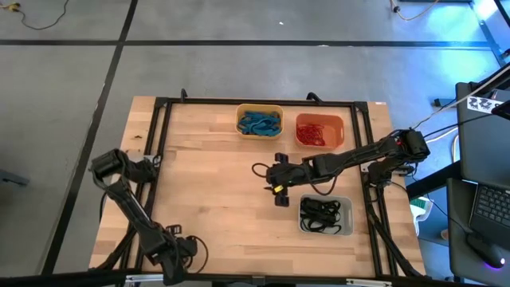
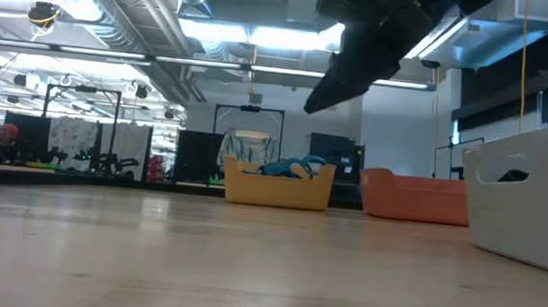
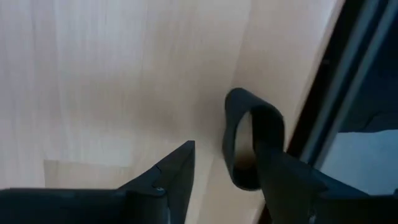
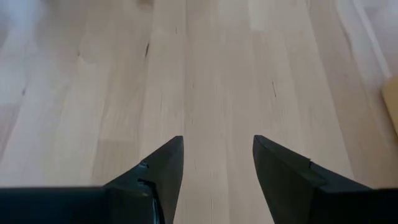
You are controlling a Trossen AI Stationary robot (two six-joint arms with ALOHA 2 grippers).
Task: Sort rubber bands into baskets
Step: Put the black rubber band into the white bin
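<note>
Three baskets hold the rubber bands: a yellow basket (image 1: 260,121) with blue ones, an orange basket (image 1: 319,131) with red ones, and a pale grey basket (image 1: 325,215) with black ones. My right gripper (image 1: 275,180) hangs open over bare wood mid-table, left of the grey basket, with nothing between its fingers (image 4: 161,168). My left gripper (image 3: 224,149) points down near the table's near edge (image 1: 182,249) and is open. A black loop (image 3: 252,134) stands on the wood beside one of its fingers; I cannot tell whether it is a band or a cable. My left gripper has the black loop's lower part (image 3: 245,174) right beside one finger (image 3: 280,180), inside the gap between the fingers. That finger covers the place, so I cannot tell whether it touches the loop. My right gripper touches nothing.
A dark metal frame (image 1: 163,127) runs around the tabletop, with a rail close to my left gripper (image 3: 336,106). A black cable loop (image 1: 259,170) hangs by my right wrist. Bare wood (image 1: 215,183) lies between the two arms.
</note>
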